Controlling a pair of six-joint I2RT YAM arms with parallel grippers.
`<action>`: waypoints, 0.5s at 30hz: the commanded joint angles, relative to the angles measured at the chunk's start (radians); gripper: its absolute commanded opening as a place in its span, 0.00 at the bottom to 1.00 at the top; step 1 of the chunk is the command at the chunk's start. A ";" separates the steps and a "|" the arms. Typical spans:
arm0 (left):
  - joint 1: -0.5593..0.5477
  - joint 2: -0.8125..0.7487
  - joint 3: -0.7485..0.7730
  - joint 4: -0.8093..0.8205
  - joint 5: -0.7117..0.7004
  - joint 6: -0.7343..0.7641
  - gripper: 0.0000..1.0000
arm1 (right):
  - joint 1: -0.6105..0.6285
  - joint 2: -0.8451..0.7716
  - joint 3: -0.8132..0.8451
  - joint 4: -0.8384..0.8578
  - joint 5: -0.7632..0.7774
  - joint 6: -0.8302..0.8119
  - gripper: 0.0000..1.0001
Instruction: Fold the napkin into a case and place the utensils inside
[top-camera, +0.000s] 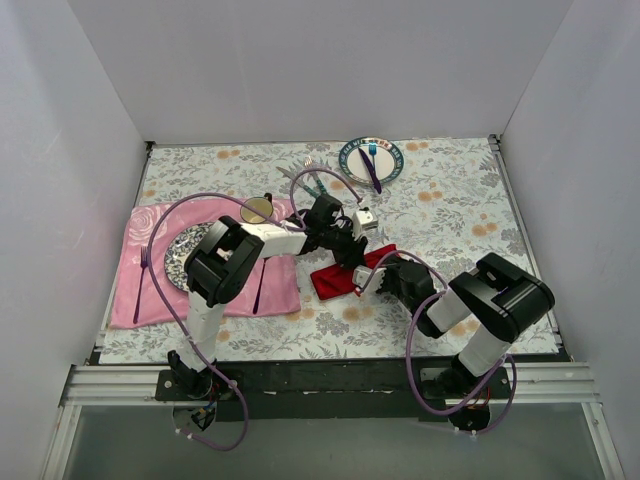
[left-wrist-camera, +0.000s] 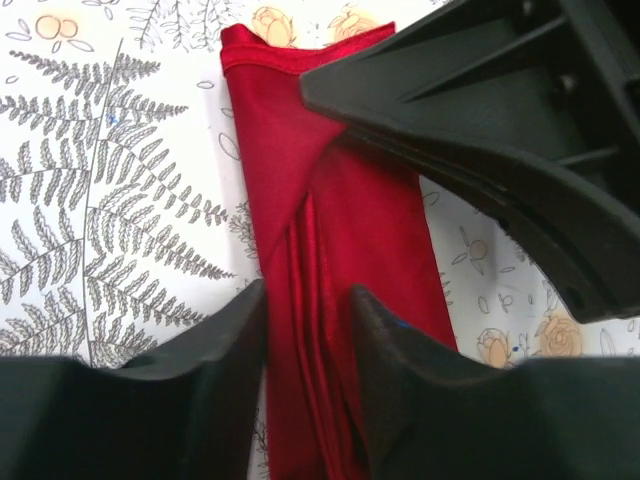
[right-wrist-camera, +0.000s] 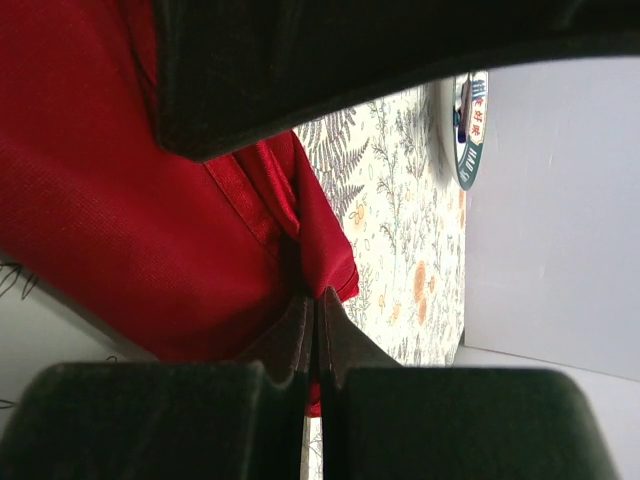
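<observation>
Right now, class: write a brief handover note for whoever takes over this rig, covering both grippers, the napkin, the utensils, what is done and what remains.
Left gripper: jaws apart, straddling a fold of the napkin.
Right gripper: shut on the napkin's edge.
Utensils: lying on the table, far side, outside the napkin.
Done: napkin folded into a narrow strip.
To do: finish the case, put the utensils inside.

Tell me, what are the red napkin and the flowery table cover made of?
The napkin looks like soft woven cloth with a slight sheen: it creases and folds, and a fine weave shows in the right wrist view. The table cover seems a smooth printed sheet, perhaps vinyl or cloth; it lies flat.
</observation>
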 joint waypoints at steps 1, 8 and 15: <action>-0.010 -0.007 -0.039 -0.061 -0.071 -0.004 0.29 | 0.005 -0.050 0.016 -0.054 0.006 0.039 0.01; 0.022 -0.002 -0.050 -0.068 -0.027 -0.051 0.09 | 0.007 -0.085 -0.012 -0.065 -0.018 0.007 0.01; 0.026 -0.001 -0.065 -0.098 0.000 -0.034 0.00 | 0.007 -0.145 0.042 -0.236 -0.037 0.053 0.16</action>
